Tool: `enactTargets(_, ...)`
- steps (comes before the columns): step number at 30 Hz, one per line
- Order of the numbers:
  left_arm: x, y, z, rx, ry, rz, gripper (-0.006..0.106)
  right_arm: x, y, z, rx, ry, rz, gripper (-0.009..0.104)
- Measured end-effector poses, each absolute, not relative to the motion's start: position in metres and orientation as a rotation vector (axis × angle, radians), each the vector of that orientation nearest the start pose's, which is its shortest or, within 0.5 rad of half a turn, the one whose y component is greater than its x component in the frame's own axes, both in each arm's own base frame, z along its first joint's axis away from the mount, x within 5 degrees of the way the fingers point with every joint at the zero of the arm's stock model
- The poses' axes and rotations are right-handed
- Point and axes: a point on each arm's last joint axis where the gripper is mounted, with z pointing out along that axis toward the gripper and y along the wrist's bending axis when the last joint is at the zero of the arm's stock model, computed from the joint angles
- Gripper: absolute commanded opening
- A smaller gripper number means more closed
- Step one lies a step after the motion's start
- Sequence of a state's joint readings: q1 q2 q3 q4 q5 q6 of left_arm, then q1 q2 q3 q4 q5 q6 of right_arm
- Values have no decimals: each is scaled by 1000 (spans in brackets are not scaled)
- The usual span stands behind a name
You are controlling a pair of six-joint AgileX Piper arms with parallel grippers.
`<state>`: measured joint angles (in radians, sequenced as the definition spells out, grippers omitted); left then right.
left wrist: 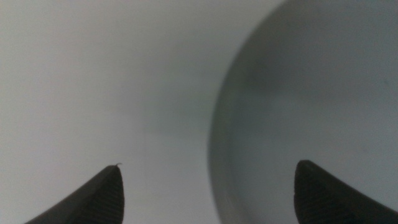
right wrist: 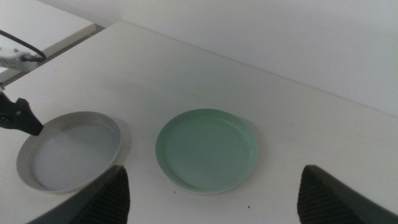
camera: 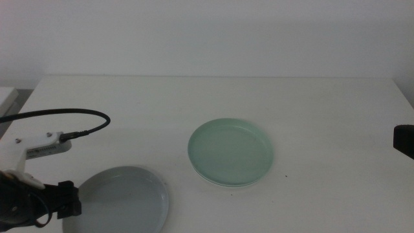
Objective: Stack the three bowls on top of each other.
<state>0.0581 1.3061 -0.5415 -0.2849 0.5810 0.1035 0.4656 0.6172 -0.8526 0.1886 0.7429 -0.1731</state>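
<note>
Middle view: mint green bowl (camera: 231,153) mid-table (camera: 194,103), with a pale rim edge peeking out under it, so it looks stacked on another bowl, likely the white one; can't confirm colour. Right wrist view shows the same double rim under the mint green bowl (right wrist: 206,149).

Grey-blue bowl (camera: 123,199) sits left of the mint one and nearer the camera, apart from it, nothing inside. Mint bowl also holds nothing.

Left claw (camera: 61,200) is low at the grey-blue bowl's left rim, arm reaching in from the left edge. Left wrist view only: jaws spread wide, straddling the grey-blue bowl (left wrist: 311,112) rim, one jaw over the bowl, one over bare table; not gripping.

Right claw (right wrist: 211,196) hangs high, well right of the mint bowl, jaws spread, holding nothing; middle view shows only a dark bit at the right edge.
</note>
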Motion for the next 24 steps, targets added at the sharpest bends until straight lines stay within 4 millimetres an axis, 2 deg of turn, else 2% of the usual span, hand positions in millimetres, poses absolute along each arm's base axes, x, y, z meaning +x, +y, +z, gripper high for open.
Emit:
enactTargets(6, 216, 1, 165, -209, 2782, -196, 94, 89, 58, 382, -575, 1917, 405, 93)
enactTargets(12, 223, 1, 146, -232, 2840, -201, 94, 89, 58, 382, -575, 1917, 405, 93)
enactTargets(16, 230, 2, 142, -225, 2833, -198, 88, 89, 58, 382, -575, 1917, 405, 93)
enactTargets(19, 232, 2, 139, -231, 2839, -199, 75, 89, 58, 382, -575, 1917, 405, 93)
enactTargets(22, 234, 2, 137, -231, 2839, -194, 51, 89, 58, 382, -575, 1917, 405, 93)
enactTargets(24, 236, 3, 136, -235, 2828, -188, 31, 89, 58, 382, -575, 1917, 405, 93)
